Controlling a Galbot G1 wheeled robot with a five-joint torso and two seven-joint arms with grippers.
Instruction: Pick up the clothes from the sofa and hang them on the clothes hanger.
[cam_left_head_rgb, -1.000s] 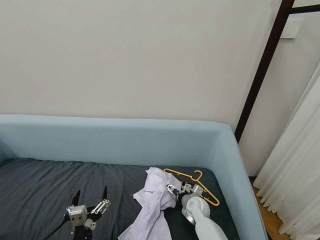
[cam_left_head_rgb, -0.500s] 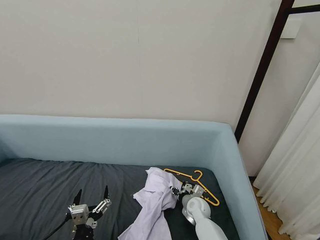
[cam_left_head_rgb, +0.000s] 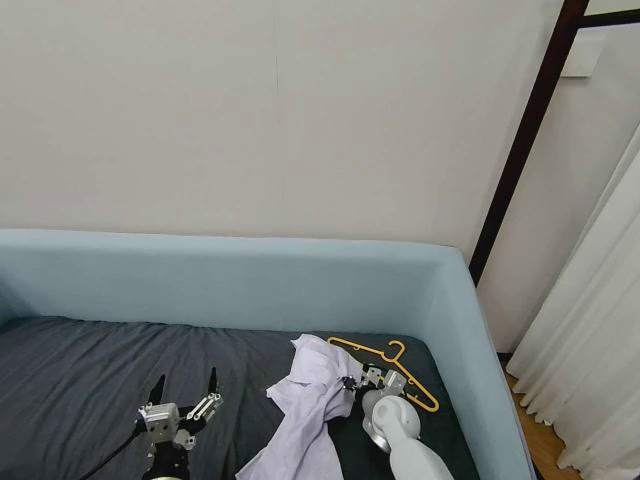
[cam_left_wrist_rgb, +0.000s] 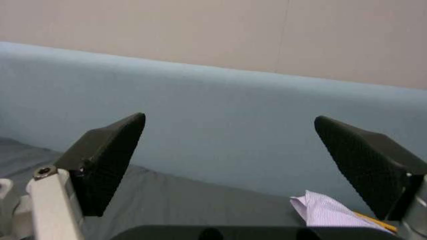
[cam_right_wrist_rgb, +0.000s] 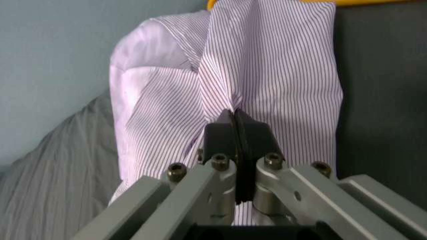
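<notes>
I am looking into a home, probably a living room: a light blue sofa (cam_left_head_rgb: 250, 285) against a plain wall (cam_left_head_rgb: 250, 120), a white curtain (cam_left_head_rgb: 590, 380), wooden floor (cam_left_head_rgb: 533, 445), a striped shirt (cam_left_head_rgb: 310, 400) and yellow clothes hanger (cam_left_head_rgb: 355, 346) on the seat.

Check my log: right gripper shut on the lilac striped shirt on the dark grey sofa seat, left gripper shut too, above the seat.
One error: the left gripper is open, fingers spread wide and empty, as the left wrist view shows. The right gripper is indeed shut on the lilac striped shirt on the dark grey sofa seat.
</notes>
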